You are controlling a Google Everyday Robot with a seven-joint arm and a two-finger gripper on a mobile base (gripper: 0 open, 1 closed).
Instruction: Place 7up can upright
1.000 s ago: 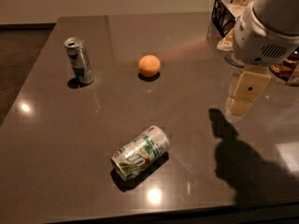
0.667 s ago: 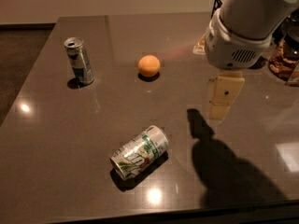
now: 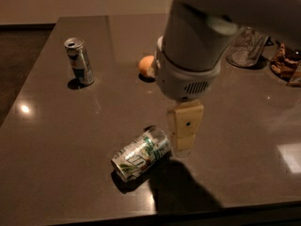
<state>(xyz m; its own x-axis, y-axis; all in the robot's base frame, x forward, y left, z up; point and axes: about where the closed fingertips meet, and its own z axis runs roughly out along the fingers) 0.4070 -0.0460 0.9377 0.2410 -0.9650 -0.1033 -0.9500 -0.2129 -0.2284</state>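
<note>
The 7up can (image 3: pixel 141 154) lies on its side on the dark table (image 3: pixel 56 140), near the front edge. It is silver-white with green lettering, and its end faces front left. My gripper (image 3: pixel 184 138) hangs from the big white arm housing (image 3: pixel 193 60) and sits just right of the can's far end, well above the table. Only one cream finger (image 3: pixel 187 121) shows from this side.
A slim silver-and-blue can (image 3: pixel 80 62) stands upright at the back left. An orange (image 3: pixel 146 66) sits behind the arm, partly hidden. A clear glass (image 3: pixel 245 48) and a snack bag (image 3: pixel 284 62) are at the back right. The table's front edge runs just below the can.
The arm has swung left and toward the front, from the table's right side to just beside the lying can. The cans and the orange have not moved.
</note>
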